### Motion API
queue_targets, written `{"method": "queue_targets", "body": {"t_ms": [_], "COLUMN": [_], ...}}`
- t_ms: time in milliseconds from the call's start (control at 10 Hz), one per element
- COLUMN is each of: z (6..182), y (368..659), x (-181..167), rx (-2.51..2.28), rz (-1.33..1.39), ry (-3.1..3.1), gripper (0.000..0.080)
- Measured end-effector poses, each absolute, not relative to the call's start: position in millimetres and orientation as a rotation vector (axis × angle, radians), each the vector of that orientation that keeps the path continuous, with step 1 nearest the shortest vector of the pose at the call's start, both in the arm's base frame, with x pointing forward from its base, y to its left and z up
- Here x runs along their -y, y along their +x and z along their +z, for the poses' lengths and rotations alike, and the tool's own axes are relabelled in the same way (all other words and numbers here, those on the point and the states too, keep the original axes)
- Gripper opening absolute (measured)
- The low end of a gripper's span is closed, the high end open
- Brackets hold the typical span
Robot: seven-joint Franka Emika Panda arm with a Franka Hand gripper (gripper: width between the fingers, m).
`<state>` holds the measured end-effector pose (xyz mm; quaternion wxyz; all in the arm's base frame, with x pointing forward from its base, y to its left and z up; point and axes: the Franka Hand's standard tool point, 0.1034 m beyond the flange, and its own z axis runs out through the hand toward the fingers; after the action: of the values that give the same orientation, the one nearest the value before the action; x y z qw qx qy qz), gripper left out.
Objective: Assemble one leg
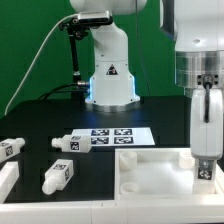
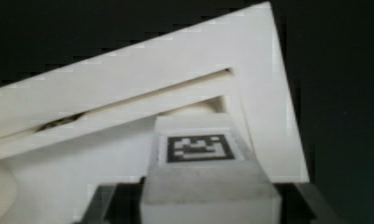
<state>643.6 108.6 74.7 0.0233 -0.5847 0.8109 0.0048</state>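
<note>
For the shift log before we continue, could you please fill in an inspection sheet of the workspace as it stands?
Surface: black table, bright green backdrop behind.
Job's things: one leg held in the claw, tag facing the wrist camera, over the white tabletop piece; three loose legs lie at the exterior view's left.
Clutter: nothing seen.
Grippers: claw shut on the leg, low over the tabletop piece's corner; whether they touch cannot be told.
Cables: a white cable and a black one behind the robot base.
Surroundings: marker board flat before the base.
</note>
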Motion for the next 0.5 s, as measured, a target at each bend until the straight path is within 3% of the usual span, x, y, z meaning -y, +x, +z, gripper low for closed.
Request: {"method": "queue_targets", "body": {"t_ms": [100, 200, 300, 400, 500], "z": [74.7, 74.3, 74.1, 74.6, 82.8], "y": [643.5, 643.2, 643.2, 643.4, 645.5], "x": [-108.7, -108.7, -108.8, -109.0, -111.1], "rx": [-2.509, -2.507, -2.504, -2.502, -2.476], "rz": [0.012, 0.013, 0.013, 0.012, 0.006], "ry": [-1.812, -1.816, -1.820, -1.821, -1.833], "gripper": [0.0284, 0.0358, 0.0358, 0.0575, 0.0575]}}
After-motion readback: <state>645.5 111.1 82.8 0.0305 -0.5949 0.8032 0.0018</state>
